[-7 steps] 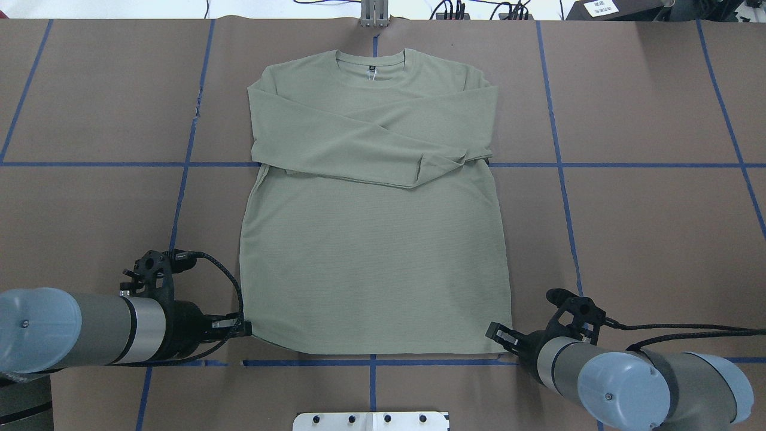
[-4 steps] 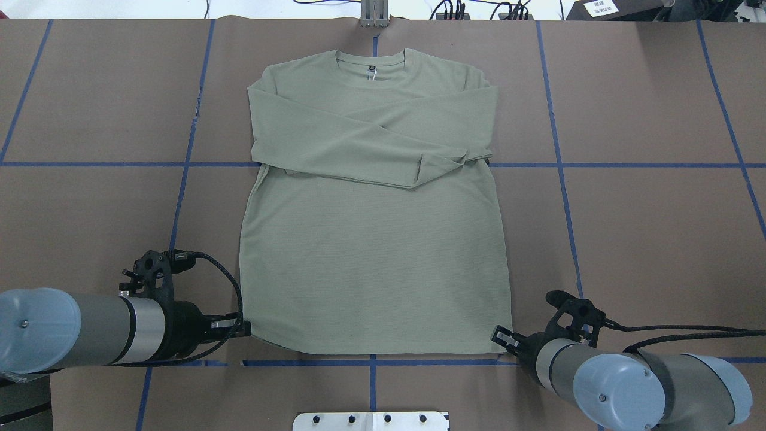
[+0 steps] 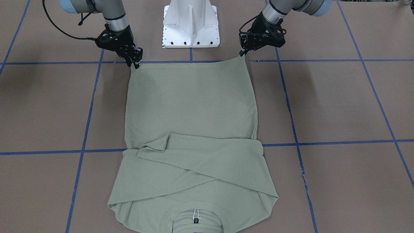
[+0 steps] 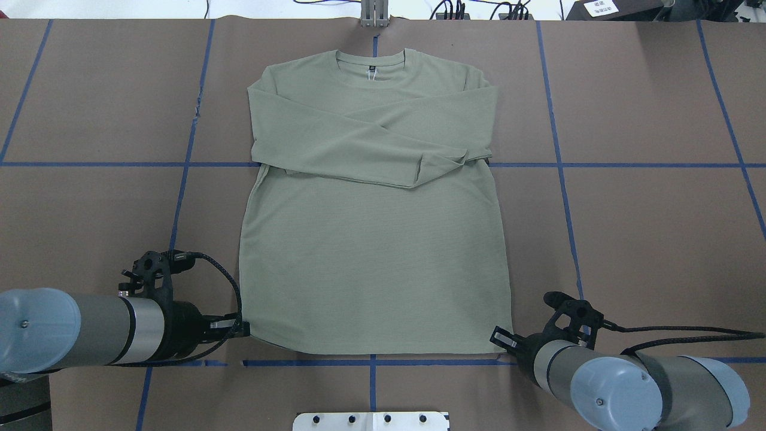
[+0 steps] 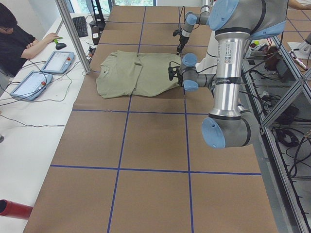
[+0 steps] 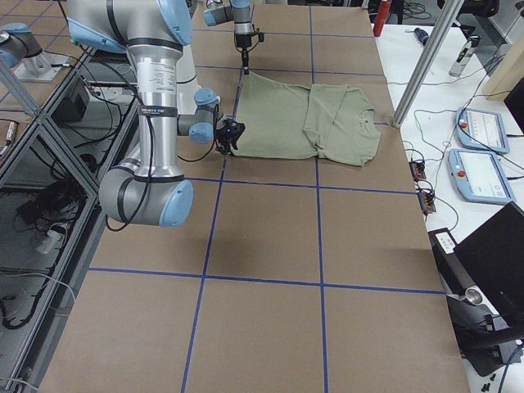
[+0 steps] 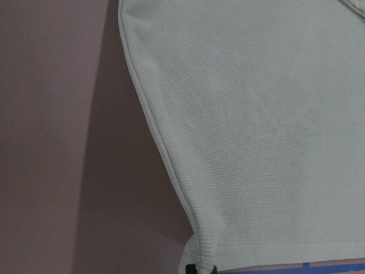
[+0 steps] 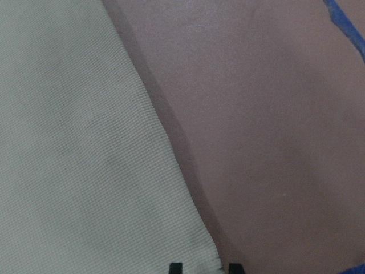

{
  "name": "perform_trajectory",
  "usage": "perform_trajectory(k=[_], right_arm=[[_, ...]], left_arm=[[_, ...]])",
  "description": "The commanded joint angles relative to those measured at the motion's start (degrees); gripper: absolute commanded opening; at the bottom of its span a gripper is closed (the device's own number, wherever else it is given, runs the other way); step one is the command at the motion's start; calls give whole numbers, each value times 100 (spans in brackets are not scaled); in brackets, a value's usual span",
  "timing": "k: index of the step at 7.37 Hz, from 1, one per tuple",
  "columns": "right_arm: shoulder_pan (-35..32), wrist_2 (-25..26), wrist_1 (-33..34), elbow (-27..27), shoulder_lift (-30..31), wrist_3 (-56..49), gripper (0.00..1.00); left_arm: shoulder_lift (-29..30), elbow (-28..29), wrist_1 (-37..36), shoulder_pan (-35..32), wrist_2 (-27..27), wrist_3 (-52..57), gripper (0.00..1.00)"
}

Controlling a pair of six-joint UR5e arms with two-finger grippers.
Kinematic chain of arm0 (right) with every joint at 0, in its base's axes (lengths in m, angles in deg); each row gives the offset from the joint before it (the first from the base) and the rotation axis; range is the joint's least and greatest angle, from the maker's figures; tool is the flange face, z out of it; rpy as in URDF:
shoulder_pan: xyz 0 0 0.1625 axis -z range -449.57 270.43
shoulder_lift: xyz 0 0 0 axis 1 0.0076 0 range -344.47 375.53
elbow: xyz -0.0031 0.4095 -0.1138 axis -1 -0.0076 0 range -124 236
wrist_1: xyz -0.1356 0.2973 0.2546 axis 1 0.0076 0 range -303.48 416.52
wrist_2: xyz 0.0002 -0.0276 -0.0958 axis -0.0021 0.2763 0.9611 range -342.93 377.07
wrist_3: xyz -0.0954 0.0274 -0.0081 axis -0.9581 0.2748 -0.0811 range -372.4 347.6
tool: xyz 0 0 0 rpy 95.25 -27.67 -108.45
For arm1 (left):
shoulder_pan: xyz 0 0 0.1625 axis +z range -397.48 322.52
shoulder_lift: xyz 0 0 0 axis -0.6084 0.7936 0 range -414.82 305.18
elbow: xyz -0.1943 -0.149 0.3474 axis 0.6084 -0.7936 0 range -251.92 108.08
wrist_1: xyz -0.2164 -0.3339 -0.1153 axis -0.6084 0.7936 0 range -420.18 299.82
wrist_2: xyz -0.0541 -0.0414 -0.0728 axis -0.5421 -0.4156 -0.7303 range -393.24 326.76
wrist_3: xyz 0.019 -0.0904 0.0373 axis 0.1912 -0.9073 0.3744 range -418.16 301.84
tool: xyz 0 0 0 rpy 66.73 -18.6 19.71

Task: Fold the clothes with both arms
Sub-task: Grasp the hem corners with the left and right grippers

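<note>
The pale sage-green shirt (image 4: 374, 257) lies flat on the brown table, collar at the far side and both sleeves folded across the chest. My left gripper (image 4: 244, 327) is at the near left hem corner. In the left wrist view its fingertips (image 7: 199, 268) are together on the bunched corner, and in the front-facing view (image 3: 242, 53) that corner is pulled up into a small peak. My right gripper (image 4: 498, 338) is at the near right hem corner. Its two fingertips (image 8: 175, 266) stand apart with the corner of the shirt (image 8: 85, 171) between them.
The white pedestal base (image 3: 190, 24) stands at the near table edge between the arms. Blue tape lines (image 4: 371, 383) cross the brown table cover. A metal post (image 4: 374, 13) and cables sit at the far edge. An operator with tablets (image 5: 58, 60) is beyond the far side.
The right gripper has closed partway at the hem corner. The left gripper and the shirt have hardly moved.
</note>
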Motion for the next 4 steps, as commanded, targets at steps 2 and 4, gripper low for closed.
perform_trajectory(k=[2,4], right_arm=[[260,182,588,22,-38,-9,0],[227,140,1639,572,-336,-70,0]], left_arm=[[-2,1,-9,0,-3,7,0],[-2,-16,-9,0,-29,16,0]])
